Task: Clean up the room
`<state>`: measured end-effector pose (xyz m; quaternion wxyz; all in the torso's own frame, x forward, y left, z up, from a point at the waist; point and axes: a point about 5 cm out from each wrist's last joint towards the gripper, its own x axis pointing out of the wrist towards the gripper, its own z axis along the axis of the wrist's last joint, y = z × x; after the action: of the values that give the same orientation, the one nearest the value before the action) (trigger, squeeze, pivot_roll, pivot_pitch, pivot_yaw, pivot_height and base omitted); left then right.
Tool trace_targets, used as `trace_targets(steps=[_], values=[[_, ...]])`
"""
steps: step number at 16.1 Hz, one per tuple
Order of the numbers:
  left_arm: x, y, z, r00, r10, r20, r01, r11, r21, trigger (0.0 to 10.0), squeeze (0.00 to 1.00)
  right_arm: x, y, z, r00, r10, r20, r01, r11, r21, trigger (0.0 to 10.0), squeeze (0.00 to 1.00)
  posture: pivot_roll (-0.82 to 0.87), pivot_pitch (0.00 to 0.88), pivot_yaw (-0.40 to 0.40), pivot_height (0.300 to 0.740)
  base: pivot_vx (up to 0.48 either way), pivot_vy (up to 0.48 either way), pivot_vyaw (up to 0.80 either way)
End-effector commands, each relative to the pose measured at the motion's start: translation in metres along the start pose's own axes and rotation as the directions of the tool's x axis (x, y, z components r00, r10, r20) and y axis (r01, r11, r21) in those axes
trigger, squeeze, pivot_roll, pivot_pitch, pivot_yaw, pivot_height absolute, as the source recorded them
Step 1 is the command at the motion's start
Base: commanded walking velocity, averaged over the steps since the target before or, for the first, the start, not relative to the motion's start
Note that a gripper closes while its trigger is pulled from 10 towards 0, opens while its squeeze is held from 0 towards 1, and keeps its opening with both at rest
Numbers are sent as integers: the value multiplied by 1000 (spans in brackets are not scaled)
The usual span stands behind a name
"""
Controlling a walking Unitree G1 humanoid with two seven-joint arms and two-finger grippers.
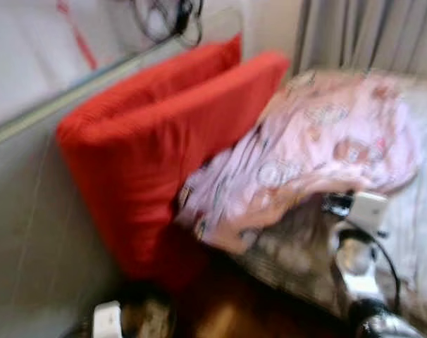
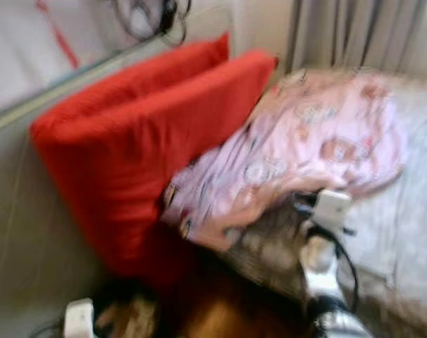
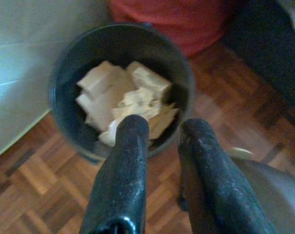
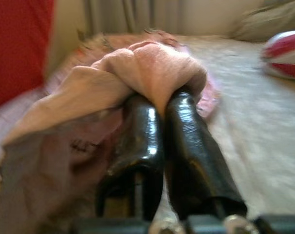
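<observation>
A pink patterned blanket (image 1: 312,148) lies rumpled on the bed (image 1: 425,211). My right gripper (image 4: 162,100) is shut on a fold of this blanket (image 4: 152,68) at its near edge; the arm reaches in from the lower right (image 1: 361,246). My left gripper (image 3: 164,126) hangs low, open with a narrow gap and nothing in it. Just beyond its fingertips stands a dark round bin (image 3: 120,27) on the floor, holding crumpled cream-coloured paper (image 3: 123,97).
One large folded red cushion leans against the grey wall panel (image 1: 30,232) left of the bed. Grey curtains (image 1: 368,35) hang behind. A red and white object (image 4: 284,53) lies farther along the bed. Parquet floor (image 3: 35,185) surrounds the bin.
</observation>
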<state>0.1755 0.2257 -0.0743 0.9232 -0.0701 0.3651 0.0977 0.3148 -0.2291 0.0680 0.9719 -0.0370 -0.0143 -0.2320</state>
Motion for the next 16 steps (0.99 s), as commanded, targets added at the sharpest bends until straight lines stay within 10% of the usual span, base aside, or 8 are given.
trace_targets(steps=[1,16], values=[[1,2,4,1000,4,14,-4,1000,7,10000,0,3,5,9,999,-5,49,5,1000,-10,10000,0,107,0,106,740,-281,0,0],[0,-1,0,1000,-17,2,17,999,42,10000,0,12,-16,31,976,-133,171,140,990,-29,10000,0,103,0,102,740,-35,0,0]])
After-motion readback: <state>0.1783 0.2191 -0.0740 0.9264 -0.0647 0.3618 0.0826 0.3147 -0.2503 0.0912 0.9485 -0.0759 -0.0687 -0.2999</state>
